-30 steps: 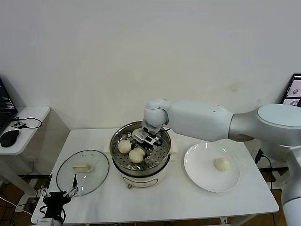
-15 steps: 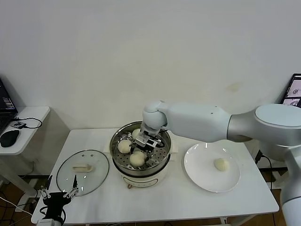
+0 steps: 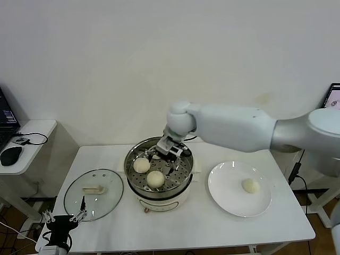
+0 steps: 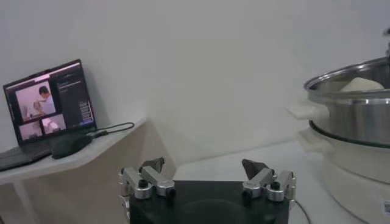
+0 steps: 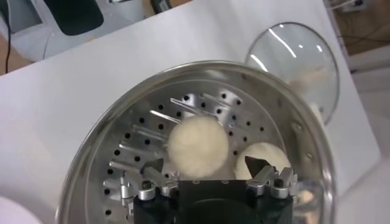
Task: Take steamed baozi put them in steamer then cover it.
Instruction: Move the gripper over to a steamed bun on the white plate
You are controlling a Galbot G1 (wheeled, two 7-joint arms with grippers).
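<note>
The steamer stands mid-table with three steamed baozi on its perforated tray, one at the left, one at the front and one at the back. My right gripper hangs open and empty just above the tray's back part, partly hiding the baozi there. In the right wrist view it is over one baozi, with another beside it. One more baozi lies on the white plate to the right. The cover lies flat on the table left of the steamer. My left gripper is parked, open, above the table's front left corner.
A low side table with a mouse and cables stands at the far left. A screen shows at the right edge. The left wrist view shows its open gripper, the steamer's side and a laptop.
My right gripper dipped to the front baozi, opened off it, then rose and drew back towards the steamer's far side. The baozi stays on the tray. The left arm has not moved.
</note>
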